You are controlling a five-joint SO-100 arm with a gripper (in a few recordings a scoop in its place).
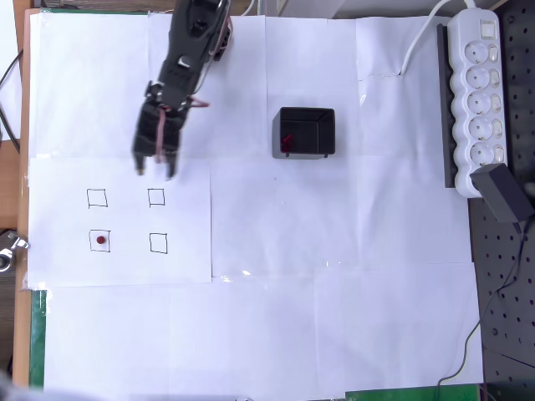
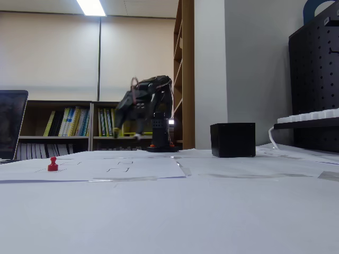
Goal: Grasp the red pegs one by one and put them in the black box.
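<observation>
The hand (image 1: 155, 170), parted and empty, hangs away from the red peg (image 1: 101, 241): light, rigid, probably slippery; pinch its knobbed top.

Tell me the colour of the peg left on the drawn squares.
Red; the peg shows best in the fixed view.
</observation>
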